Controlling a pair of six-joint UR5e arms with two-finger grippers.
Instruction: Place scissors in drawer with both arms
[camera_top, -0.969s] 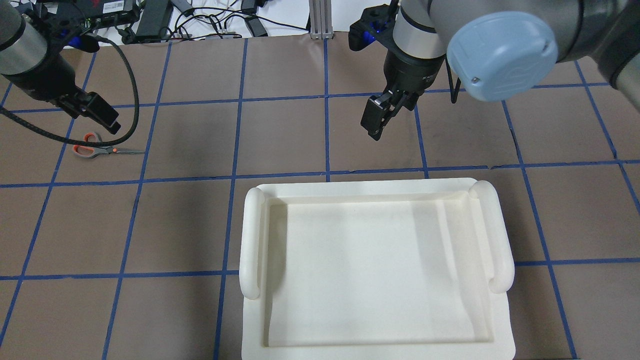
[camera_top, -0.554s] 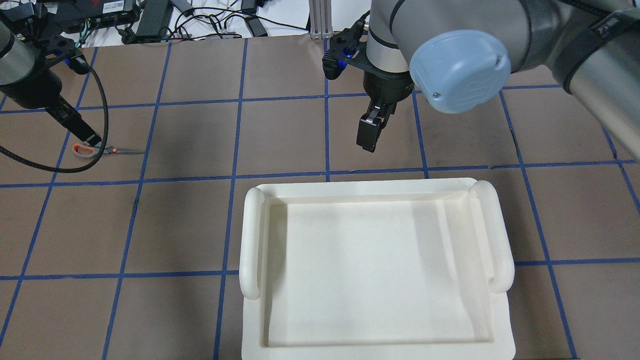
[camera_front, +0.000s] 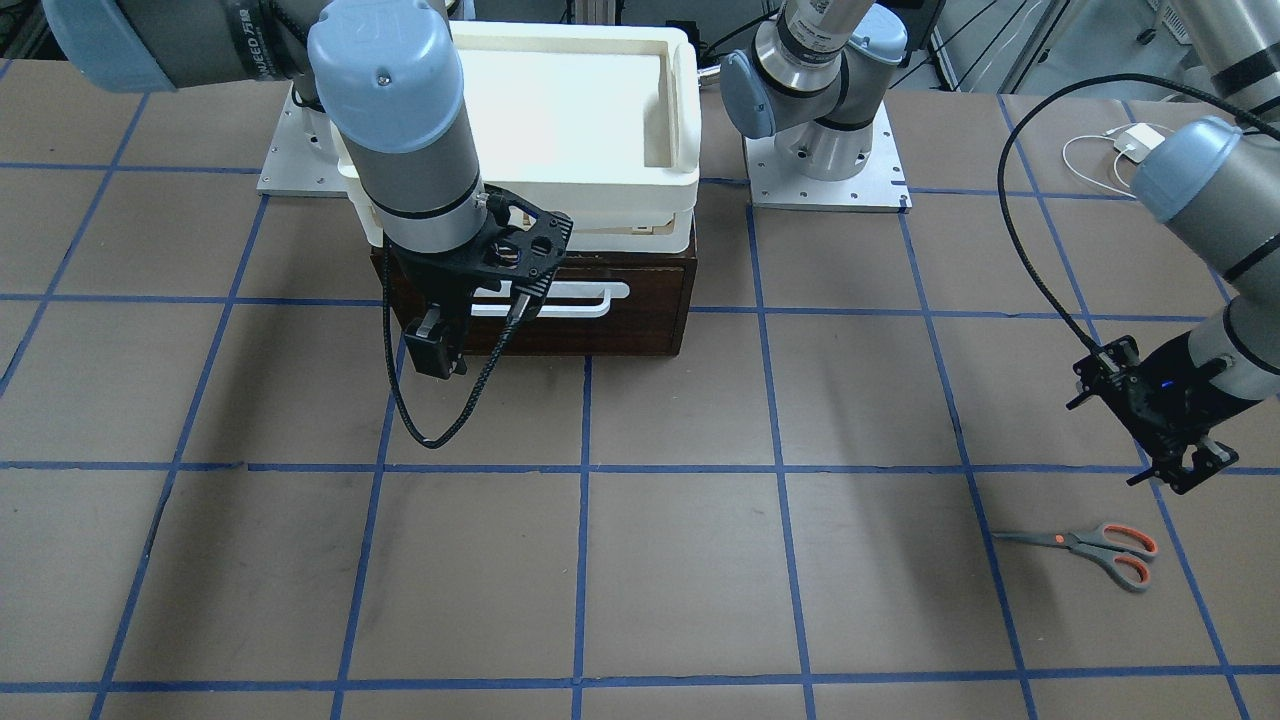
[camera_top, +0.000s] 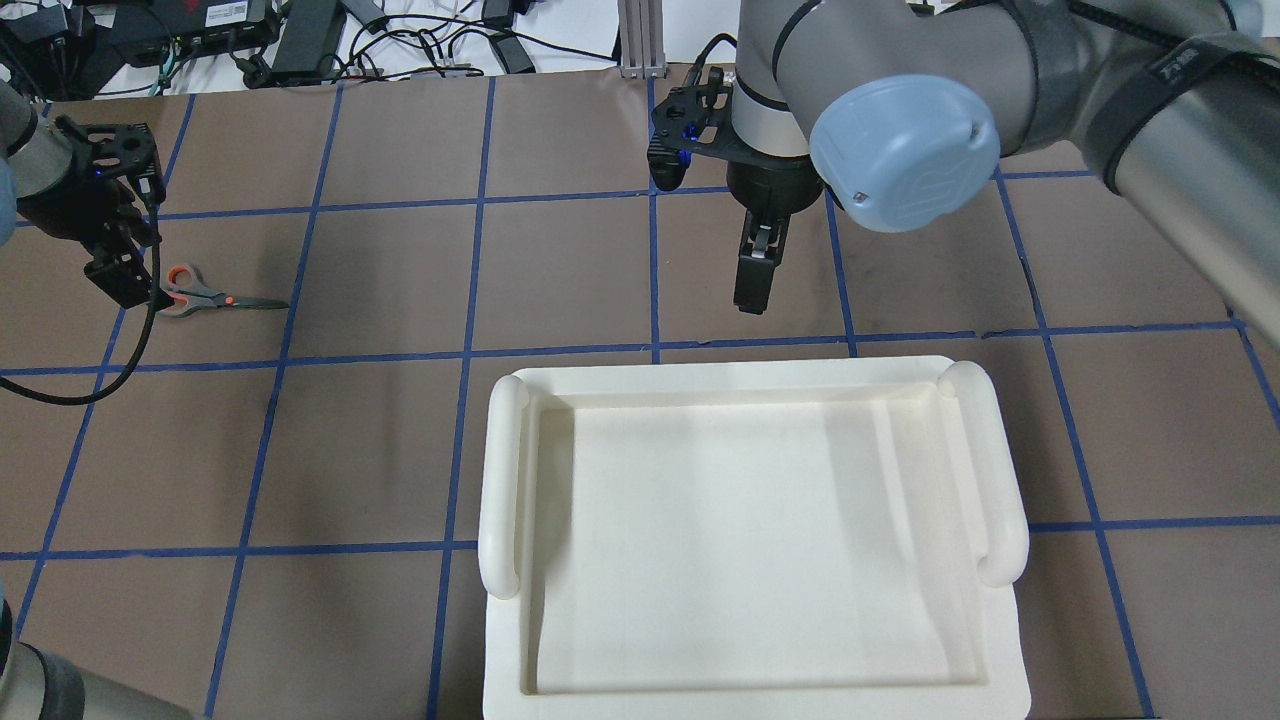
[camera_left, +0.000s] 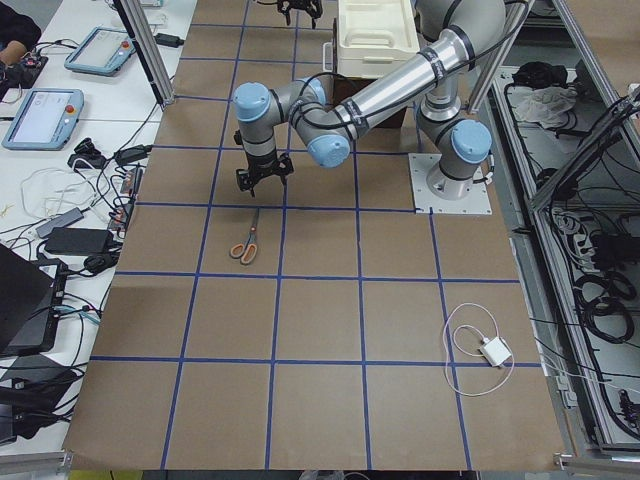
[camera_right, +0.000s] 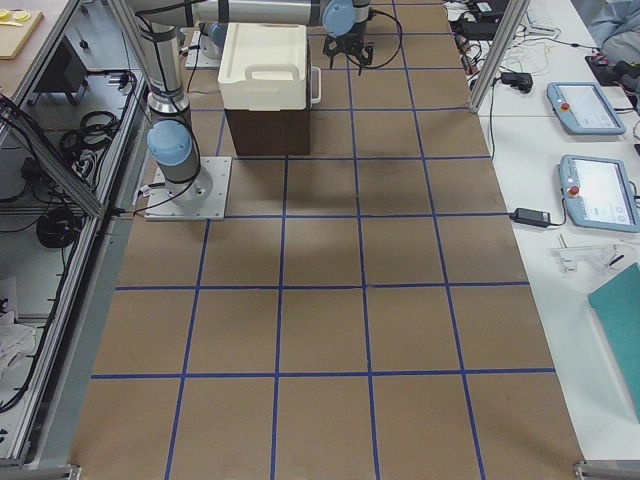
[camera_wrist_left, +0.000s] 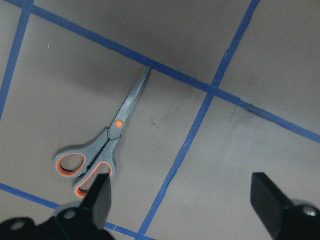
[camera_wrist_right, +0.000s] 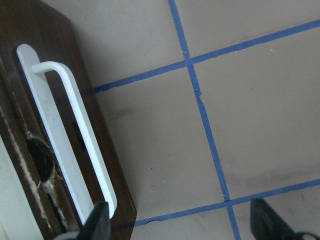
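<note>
The front-facing view is showing the dark brown wooden drawer (camera_front: 640, 300) with its white bar handle (camera_front: 590, 298), sitting under a cream plastic tray (camera_front: 560, 100). The black right gripper (camera_front: 436, 350) is hanging just in front of the drawer's face, by one end of the handle. The small grey-handled scissors (camera_front: 1095, 549), lined orange inside the loops, are lying flat on the brown paper-covered table (camera_front: 640, 580), well apart from the drawer on the robot's left, with the black left gripper (camera_front: 1185, 465) hovering near them. White lettering on the right arm is running out of frame and cannot be read. The overhead view is hiding the drawer beneath the tray (camera_top: 750, 375); here the left gripper (camera_top: 125, 285) is standing beside the scissors' (camera_top: 205, 298) loops and the right gripper (camera_top: 752, 285) is pointing down. The left side view is giving the scissors (camera_left: 245, 240) closed, clear of the left gripper (camera_left: 262, 182); the right side view is giving the drawer (camera_right: 268, 130) with the right gripper (camera_right: 345, 50) beyond it. The left wrist view is showing both fingertips (camera_wrist_left: 100, 197) spread wide and holding nothing, above the scissors (camera_wrist_left: 107, 142). The right wrist view is showing its fingertips (camera_wrist_right: 98, 220) equally wide and empty, facing the handle (camera_wrist_right: 75, 130). Against 0.6 s ago, the left gripper is sitting farther from the drawer, uncovering the loops, while the scissors are lying where they were.
</note>
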